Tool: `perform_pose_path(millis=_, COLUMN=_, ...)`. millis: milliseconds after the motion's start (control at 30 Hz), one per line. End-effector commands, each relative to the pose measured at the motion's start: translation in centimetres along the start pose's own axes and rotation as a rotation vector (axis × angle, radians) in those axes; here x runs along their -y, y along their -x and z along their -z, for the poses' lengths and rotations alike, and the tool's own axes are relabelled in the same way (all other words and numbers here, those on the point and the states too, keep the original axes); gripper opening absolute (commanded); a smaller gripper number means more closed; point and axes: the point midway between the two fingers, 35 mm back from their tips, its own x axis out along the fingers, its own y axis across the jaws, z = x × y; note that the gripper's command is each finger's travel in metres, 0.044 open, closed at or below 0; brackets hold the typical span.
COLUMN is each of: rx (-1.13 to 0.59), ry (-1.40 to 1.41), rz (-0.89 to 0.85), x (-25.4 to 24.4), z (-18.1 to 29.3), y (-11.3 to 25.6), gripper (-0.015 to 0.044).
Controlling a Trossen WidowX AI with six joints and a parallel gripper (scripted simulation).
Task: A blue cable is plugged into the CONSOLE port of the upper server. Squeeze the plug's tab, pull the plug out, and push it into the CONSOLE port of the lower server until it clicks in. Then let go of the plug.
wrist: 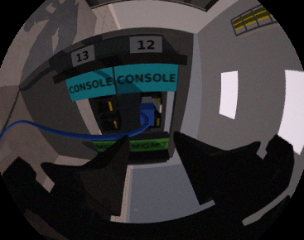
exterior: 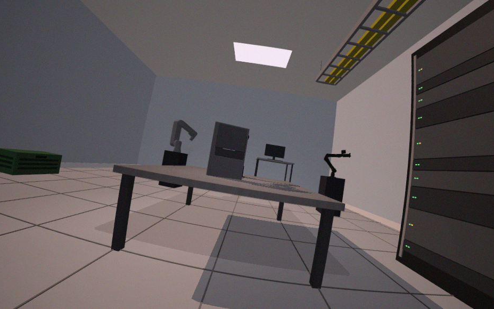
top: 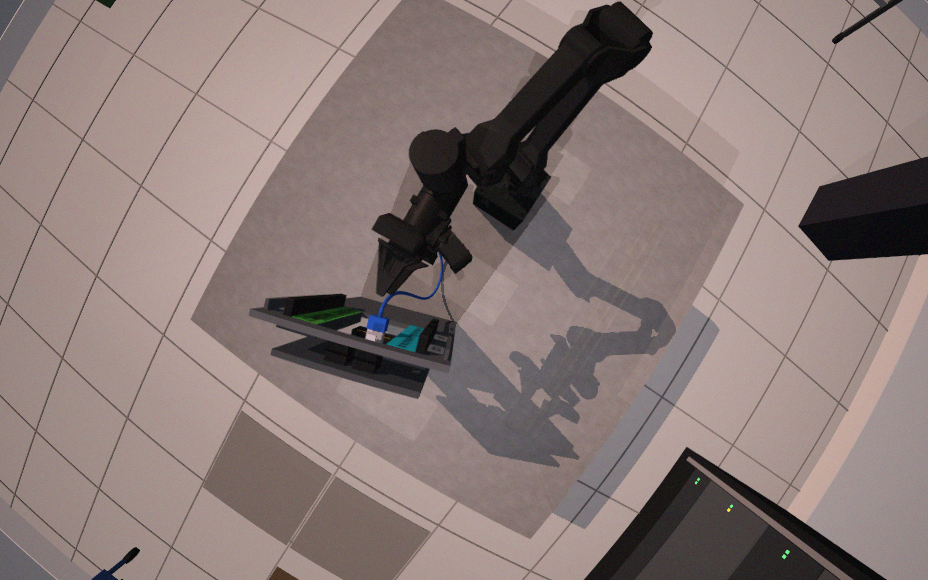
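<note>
One blue plug (top: 377,324) (wrist: 147,115) points into the panel, its long axis inward.

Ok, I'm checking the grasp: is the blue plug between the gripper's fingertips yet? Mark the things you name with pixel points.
No, the wrist view shows the plug (top: 377,324) (wrist: 147,115) beyond the parted fingertips.

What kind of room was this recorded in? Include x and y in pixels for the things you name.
Probably a server room or data-center lab: a tall rack with small green lights (top: 741,497) (exterior: 467,153), a yellow-lined overhead cable tray (exterior: 360,48) (wrist: 253,20), and CONSOLE-labelled ports.
</note>
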Motion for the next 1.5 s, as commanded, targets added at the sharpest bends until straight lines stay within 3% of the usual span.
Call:
perform_pose_path(millis=0, rx=-0.004, ry=-0.003, rz=0.007, x=0.1, z=-0.4, y=-1.3, gripper=0.0239)
perform_pose_path(millis=1467, rx=-0.004, ry=-0.005, rz=0.011, x=0.3, z=-1.9, y=-7.3, gripper=0.0239)
